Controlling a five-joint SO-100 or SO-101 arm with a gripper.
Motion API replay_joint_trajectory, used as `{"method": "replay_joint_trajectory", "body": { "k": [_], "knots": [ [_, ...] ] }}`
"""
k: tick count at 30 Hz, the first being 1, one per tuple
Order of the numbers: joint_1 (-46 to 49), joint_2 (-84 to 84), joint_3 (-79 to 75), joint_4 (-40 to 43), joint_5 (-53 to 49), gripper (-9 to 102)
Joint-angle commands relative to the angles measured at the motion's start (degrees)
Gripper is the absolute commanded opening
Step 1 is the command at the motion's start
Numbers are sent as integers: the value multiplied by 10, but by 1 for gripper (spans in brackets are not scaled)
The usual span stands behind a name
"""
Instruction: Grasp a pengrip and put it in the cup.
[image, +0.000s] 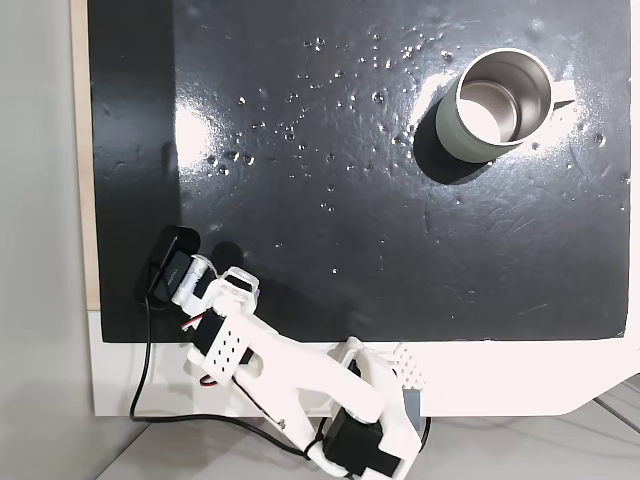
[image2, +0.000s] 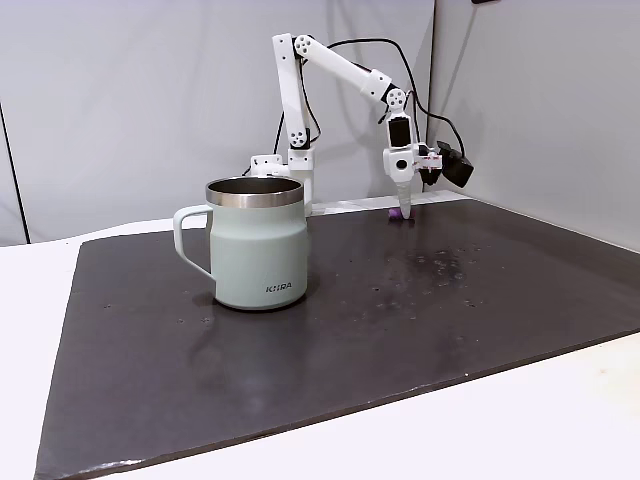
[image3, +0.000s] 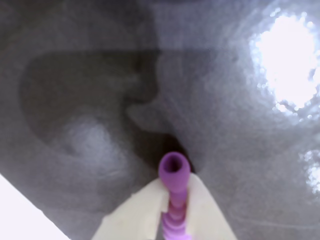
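While the cup (image: 497, 106) stands empty, far across the dark mat (image: 350, 250), the gripper (image3: 175, 210) pinches the pengrip (image3: 174, 172)
In the wrist view the jaws close on the purple tube, its open end just above the mat; a black webcam (image2: 455, 165) sits beside the wrist

One fixed view looked straight down; another faced the arm (image2: 330, 90) low across the mat (image2: 450, 300); the wrist view sat close above it.
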Motion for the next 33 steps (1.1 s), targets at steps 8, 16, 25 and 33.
{"method": "replay_joint_trajectory", "body": {
  "k": [8,16,25,33],
  "knots": [
    [20,71,-58,87,46,0],
    [97,181,-120,217,56,0],
    [279,285,-146,285,35,0],
    [451,351,-131,210,1,0]
  ]
}}
